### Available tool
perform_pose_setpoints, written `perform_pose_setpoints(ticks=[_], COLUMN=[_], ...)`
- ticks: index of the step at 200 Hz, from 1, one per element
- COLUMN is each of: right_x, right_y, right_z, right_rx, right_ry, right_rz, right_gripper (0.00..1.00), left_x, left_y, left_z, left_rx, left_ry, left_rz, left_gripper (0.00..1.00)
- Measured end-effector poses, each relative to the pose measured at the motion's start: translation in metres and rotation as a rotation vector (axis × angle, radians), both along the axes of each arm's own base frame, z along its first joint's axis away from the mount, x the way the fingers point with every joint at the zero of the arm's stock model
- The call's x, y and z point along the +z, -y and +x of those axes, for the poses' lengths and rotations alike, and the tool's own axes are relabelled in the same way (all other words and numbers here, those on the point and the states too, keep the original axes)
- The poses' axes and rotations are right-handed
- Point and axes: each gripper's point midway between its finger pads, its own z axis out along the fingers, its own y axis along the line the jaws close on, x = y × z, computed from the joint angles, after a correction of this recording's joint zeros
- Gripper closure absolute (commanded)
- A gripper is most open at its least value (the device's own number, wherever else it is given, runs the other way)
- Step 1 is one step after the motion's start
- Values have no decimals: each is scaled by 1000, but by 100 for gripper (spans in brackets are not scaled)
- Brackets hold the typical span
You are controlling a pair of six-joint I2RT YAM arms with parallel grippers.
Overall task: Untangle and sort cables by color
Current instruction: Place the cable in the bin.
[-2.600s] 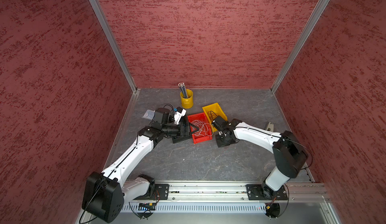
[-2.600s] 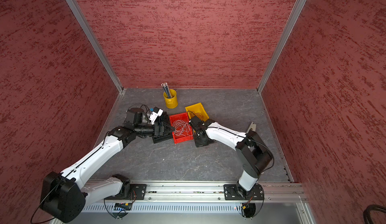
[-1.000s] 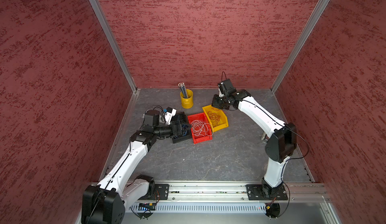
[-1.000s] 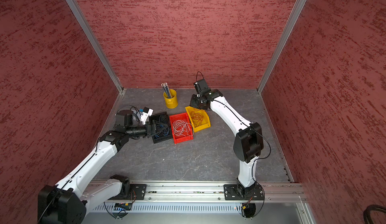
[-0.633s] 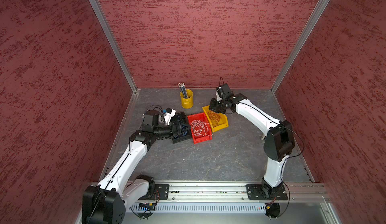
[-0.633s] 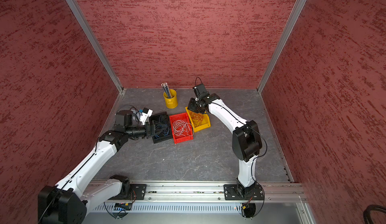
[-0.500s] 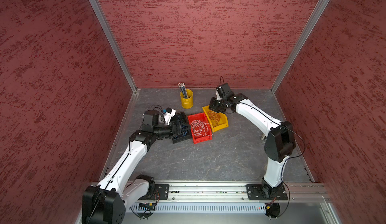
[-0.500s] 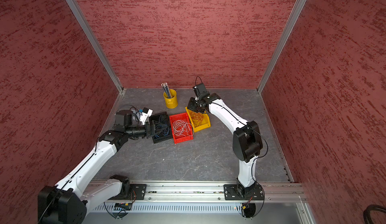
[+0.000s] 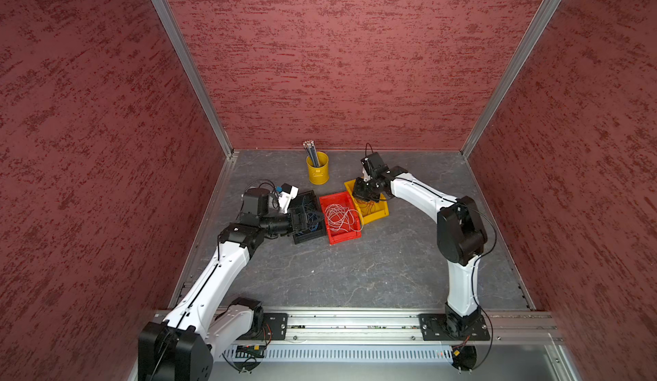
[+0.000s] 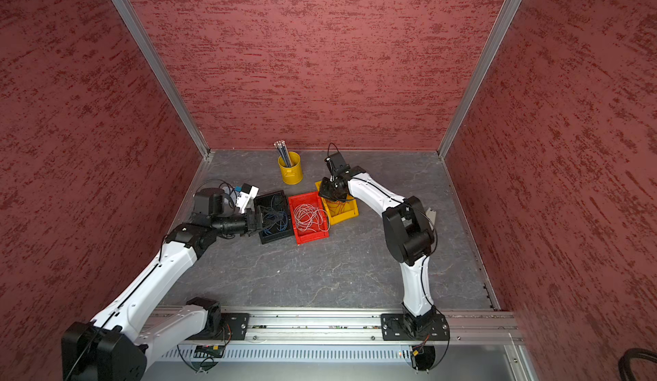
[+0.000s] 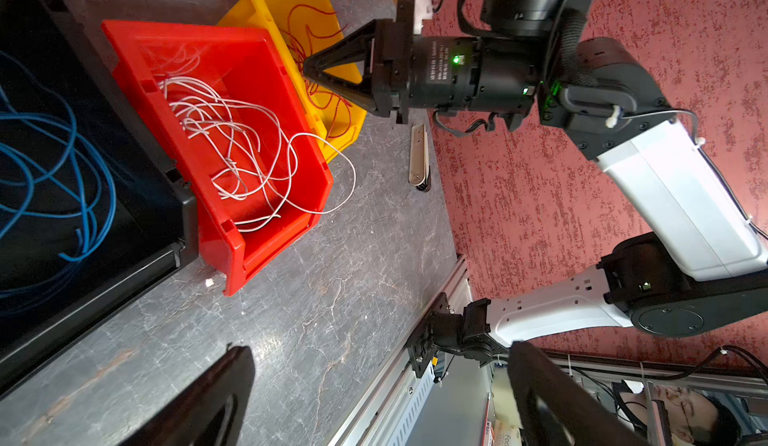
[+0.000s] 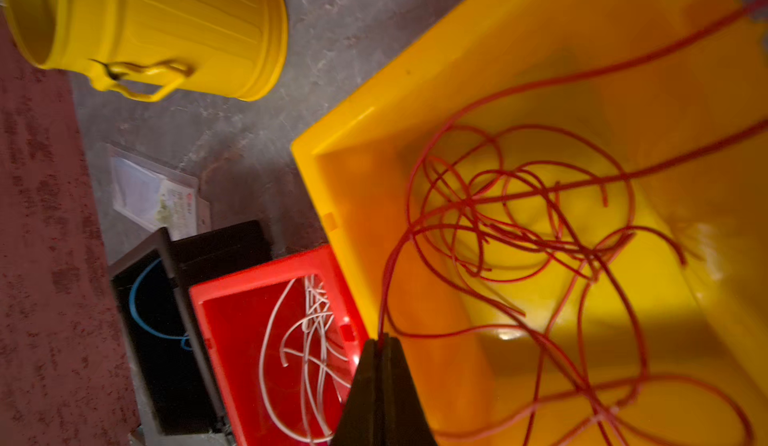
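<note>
The red cable [image 12: 381, 298] was pinched in the clenched right gripper [image 12: 380, 346], trailing into the red cables [image 12: 490, 227] tangled in the yellow bin [image 12: 353, 132]. A second before, that gripper had hung high near the back wall; it had since dropped over the bin, so release looked due. At the bin's 8 o'clock, white cables [image 9: 339, 217] lay in the red bin [image 9: 344, 239], one loop over the rim; at 9 o'clock, blue cables [image 10: 275, 219] in the black bin [image 10: 279, 239], beside the left gripper [image 10: 263, 220], spread wide and empty.
</note>
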Motion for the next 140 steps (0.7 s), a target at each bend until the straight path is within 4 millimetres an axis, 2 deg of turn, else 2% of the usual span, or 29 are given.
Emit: perform_pose_setpoints(ticks=[58, 69, 86, 107, 140], right_x=[-1, -1, -1, 0, 23], right_y=[5, 5, 6, 8, 11], right_z=[3, 4, 3, 1, -2], right_rx=[9, 11, 15, 19, 19], right_ry=[12, 13, 12, 10, 39], right_rz=[-11, -11, -16, -23, -8], right_gripper=[100, 91, 71, 54, 48], left_x=[0, -1, -1, -2, -3], left_y=[-1, -2, -2, -3, -3], left_z=[1, 1, 0, 1, 2], left_rx=[4, 4, 6, 8, 9], left_ry=[1, -1, -6, -9, -14], left_rz=[2, 2, 3, 4, 4], left_gripper=[0, 0, 0, 0, 0])
